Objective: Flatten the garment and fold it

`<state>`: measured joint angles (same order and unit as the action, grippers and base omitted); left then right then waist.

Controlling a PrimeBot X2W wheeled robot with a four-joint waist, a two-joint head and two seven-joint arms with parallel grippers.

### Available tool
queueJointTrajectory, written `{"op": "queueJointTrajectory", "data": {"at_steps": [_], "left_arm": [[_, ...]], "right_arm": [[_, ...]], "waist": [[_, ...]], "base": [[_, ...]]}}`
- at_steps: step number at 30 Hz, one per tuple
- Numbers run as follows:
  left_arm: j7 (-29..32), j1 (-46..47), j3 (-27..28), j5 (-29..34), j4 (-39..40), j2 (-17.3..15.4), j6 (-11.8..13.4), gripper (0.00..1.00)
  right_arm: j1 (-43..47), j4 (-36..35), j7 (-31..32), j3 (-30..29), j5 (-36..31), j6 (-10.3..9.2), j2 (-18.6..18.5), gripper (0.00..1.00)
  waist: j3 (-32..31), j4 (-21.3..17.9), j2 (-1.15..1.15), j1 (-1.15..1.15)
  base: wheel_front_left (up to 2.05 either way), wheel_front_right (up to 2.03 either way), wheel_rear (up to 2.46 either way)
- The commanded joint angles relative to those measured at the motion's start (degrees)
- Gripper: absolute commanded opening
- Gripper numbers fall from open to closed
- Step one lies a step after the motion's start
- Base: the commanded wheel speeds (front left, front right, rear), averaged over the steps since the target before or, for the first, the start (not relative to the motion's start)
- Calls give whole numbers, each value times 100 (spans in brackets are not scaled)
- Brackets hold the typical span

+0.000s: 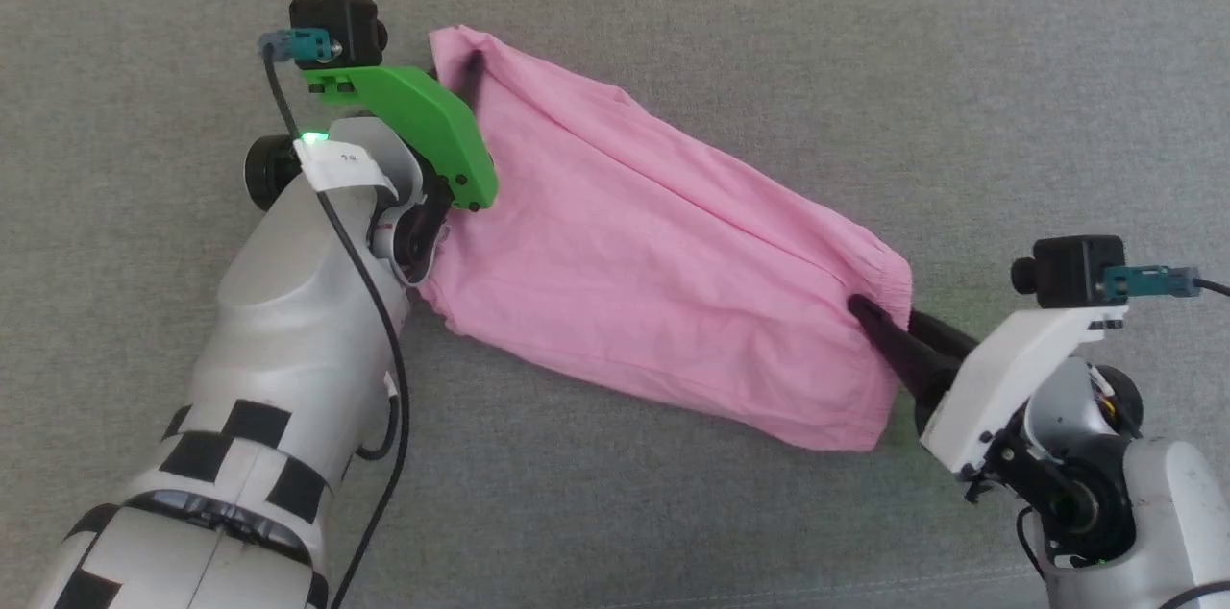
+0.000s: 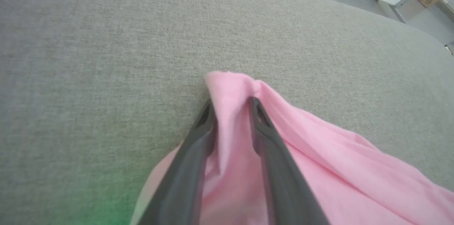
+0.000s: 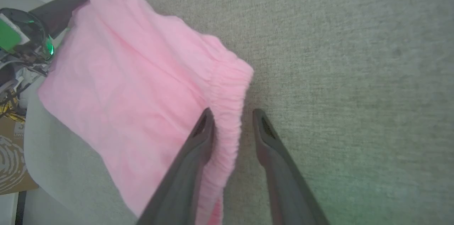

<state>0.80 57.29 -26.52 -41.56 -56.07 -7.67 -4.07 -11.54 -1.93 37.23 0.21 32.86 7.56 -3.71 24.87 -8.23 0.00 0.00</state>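
Head view, left to right. My left gripper [image 2: 231, 109] sits at the garment's [image 1: 653, 254] upper-left corner. Its fingers stand apart with a loose ridge of cloth between them, and the left wrist view shows no clamp on it. The garment lies doubled lengthwise on the grey upholstered surface [image 1: 673, 4], slanting from upper left to lower right. One long crease [image 1: 673, 196] runs down its middle, and the gathered waistband [image 3: 227, 86] forms its right end. My right gripper [image 3: 232, 116] is at that waistband, fingers narrowly parted, one over the cloth and one on bare upholstery. It holds nothing.

Assessment: flattening looks nearly finished and folding has begun. The next move, in my judgement, calls for fresh firm grips and carrying one end over the other without bunching the thin cloth.

Obstructions: the green camera bracket [image 1: 423, 119] overhangs the garment's left edge. The black cable [image 1: 384, 340] hangs close by and could snag.
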Motion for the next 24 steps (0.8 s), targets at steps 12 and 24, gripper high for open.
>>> {"op": "queueJointTrajectory", "data": {"at_steps": [12, 24], "left_arm": [[-984, -49, 166, -126, 367, -288, -225, 100], [-1576, -2423, 449, 811, 3287, -1207, 516, 100]], "right_arm": [[602, -594, -307, -459, -519, -8, -72, 100], [1534, -1090, 198, -369, -1982, -8, 77, 100]], "waist": [[-1090, 443, 0, 0], [-1526, 817, 0, 0]], "base": [[0, 0, 0], [0, 0, 0]]}}
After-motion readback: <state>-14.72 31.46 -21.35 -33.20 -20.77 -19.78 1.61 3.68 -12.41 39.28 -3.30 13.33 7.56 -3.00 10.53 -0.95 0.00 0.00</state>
